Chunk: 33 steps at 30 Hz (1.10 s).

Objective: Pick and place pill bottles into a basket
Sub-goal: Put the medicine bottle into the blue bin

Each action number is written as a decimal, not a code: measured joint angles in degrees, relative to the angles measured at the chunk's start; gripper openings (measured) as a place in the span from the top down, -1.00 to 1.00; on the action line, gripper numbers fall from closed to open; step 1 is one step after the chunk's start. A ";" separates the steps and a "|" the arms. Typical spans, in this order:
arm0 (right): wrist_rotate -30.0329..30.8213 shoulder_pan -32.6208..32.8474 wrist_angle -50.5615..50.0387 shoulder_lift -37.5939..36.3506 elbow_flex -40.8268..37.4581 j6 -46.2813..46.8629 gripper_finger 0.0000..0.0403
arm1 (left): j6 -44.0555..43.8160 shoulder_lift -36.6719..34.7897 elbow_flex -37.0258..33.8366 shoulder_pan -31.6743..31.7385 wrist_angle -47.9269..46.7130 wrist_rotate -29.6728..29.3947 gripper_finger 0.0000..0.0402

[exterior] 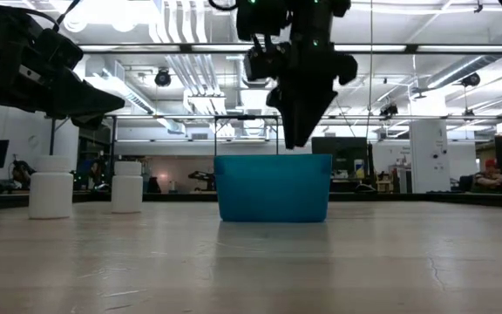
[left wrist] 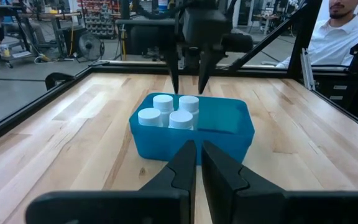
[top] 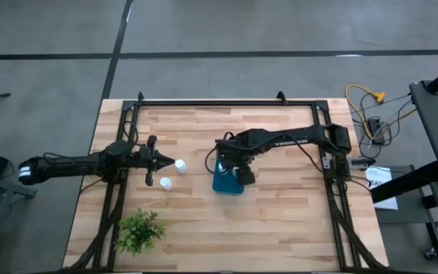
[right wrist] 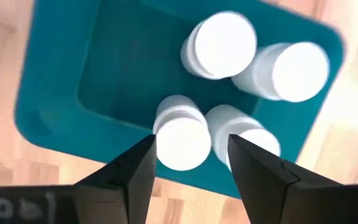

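The teal-blue basket (top: 226,185) (exterior: 273,187) stands on the table's middle. Several white pill bottles (left wrist: 166,112) (right wrist: 219,43) stand upright inside it, on its floor. My right gripper (right wrist: 188,165) (exterior: 299,131) hangs open just above the basket, fingers pointing down over one of those bottles, clear of it. Two more pill bottles (top: 180,164) (top: 165,183) stand on the table to the basket's left. My left gripper (top: 164,160) (left wrist: 198,163) is shut and empty, raised above the table beside those two.
A green leafy plant (top: 139,230) sits near the table's near-left corner. Black frame rails (top: 226,101) run along the table's edges. Bare wood (top: 280,221) lies to the right of and nearer than the basket. A person (left wrist: 347,31) sits beyond the table.
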 joint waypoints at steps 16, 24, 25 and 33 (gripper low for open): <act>-7.61 0.16 12.44 -9.93 -0.72 3.39 0.49 | -0.15 0.00 0.00 -0.02 -0.02 -0.01 0.96; -8.62 0.15 31.31 -24.14 -17.86 4.54 0.77 | -0.19 0.00 0.00 -0.01 0.07 -0.38 0.96; -8.84 0.15 33.77 -25.98 -20.35 4.52 0.78 | -0.19 0.00 0.00 0.00 0.09 -0.40 0.96; -10.34 0.15 58.04 -40.66 -42.82 7.14 0.81 | -0.26 0.00 0.00 -0.01 0.17 -0.42 0.96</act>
